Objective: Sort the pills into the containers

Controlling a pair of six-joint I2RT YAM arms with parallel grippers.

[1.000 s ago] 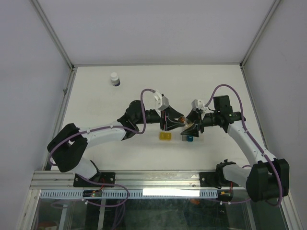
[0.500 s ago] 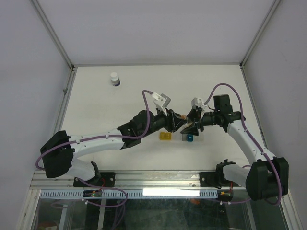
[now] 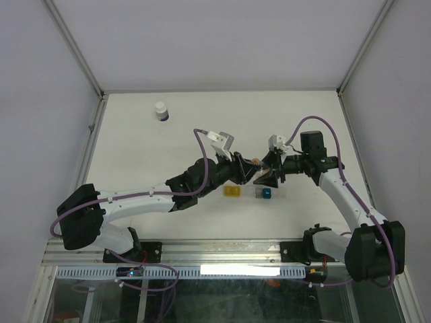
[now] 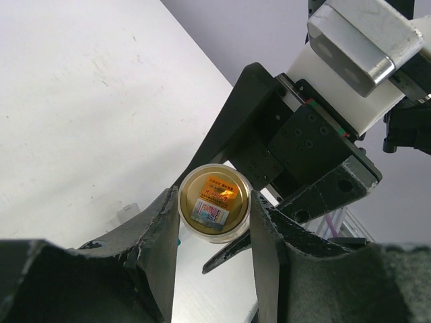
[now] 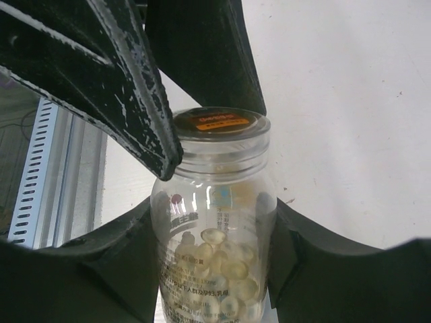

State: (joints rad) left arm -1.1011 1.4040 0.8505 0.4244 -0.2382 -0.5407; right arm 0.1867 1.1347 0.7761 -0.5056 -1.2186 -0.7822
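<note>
My right gripper [image 5: 214, 229] is shut on a clear bottle [image 5: 217, 195] that holds pale yellow pills [image 5: 217, 272]. It carries the bottle above the table's middle [image 3: 258, 165]. The bottle's gold cap [image 4: 215, 200] with an orange label sits between the fingers of my left gripper [image 4: 213, 217], which is shut on it. In the top view the left gripper [image 3: 248, 169] meets the right gripper [image 3: 264, 173] head-on. Below them on the table stand the two containers, one yellow [image 3: 233, 192] and one teal [image 3: 264, 194].
A white bottle with a dark band [image 3: 161, 110] stands at the back left of the table. Grey walls close in three sides. A metal rail [image 3: 202, 252] runs along the near edge between the arm bases.
The left arm has turned its gripper, which stays shut on the bottle's cap. The right gripper with the bottle has hardly moved.
</note>
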